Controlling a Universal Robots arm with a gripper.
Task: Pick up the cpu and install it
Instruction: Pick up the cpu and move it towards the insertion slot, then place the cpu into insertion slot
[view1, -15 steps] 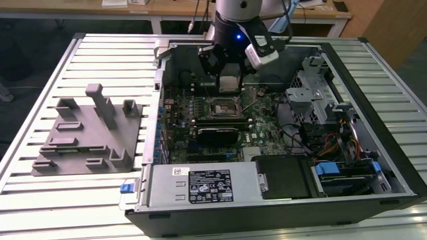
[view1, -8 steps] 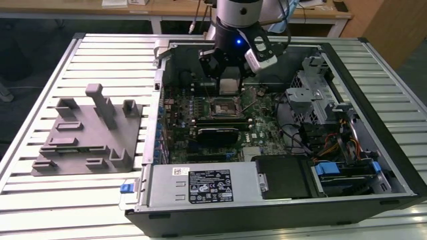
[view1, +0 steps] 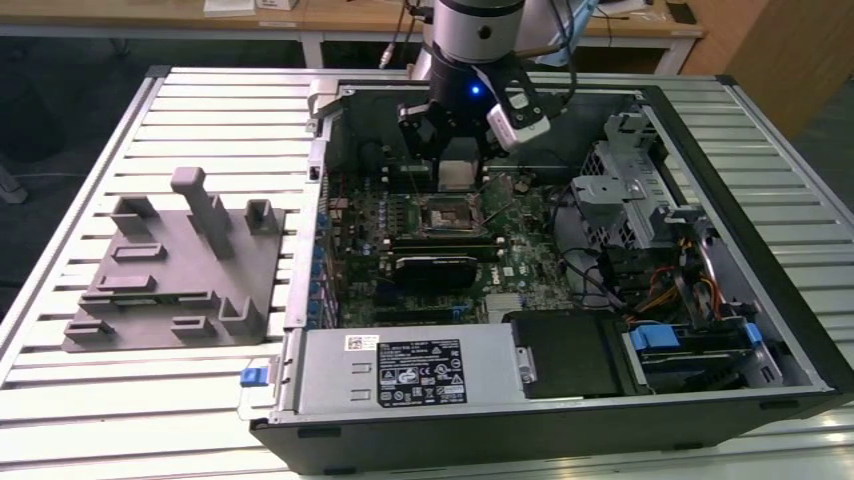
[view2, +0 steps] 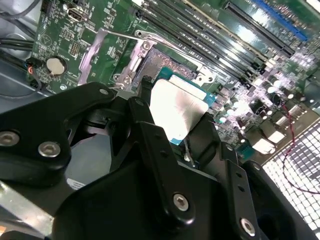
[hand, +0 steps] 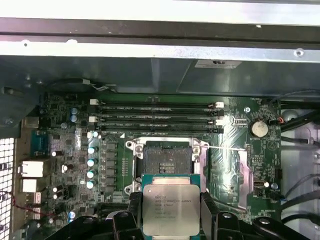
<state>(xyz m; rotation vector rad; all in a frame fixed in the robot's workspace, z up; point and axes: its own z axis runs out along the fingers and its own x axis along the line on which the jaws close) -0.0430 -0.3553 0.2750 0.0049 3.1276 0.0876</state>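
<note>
- Above the open computer case (view1: 747, 330), at the exterior view's 12 o'clock end, the gripper (view1: 458, 172) is seen closed on the cpu (hand: 170, 209), which is pinched by two opposite edges with its silvery top facing the first wrist view
- The cpu is held over the motherboard (view1: 527, 225), clear of the socket (hand: 165, 161); in the exterior view the socket lies at 6 o'clock from the gripper
- A metal retaining frame (hand: 241, 167) is swung open beside the socket, and four memory slots (hand: 155, 117) and a coin cell (hand: 258, 128) are set close by
- A drive cage (view1: 625, 175) is found at 3 o'clock in the case, loose cables (view1: 667, 292) at 4 o'clock, and a power supply (view1: 400, 372) at 6 o'clock
- A grey fixture (view1: 174, 270) is placed at 9 o'clock, outside the case
- Part of the cpu is cut off by the first wrist view's edge, and its sides are covered by the fingers (hand: 209, 212); much of the board is masked by black gripper links (view2: 150, 200) in the second wrist view
- Everything is carried on a slatted metal table (view1: 80, 400); wooden desks (view1: 334, 14) are seen at 12 o'clock
</note>
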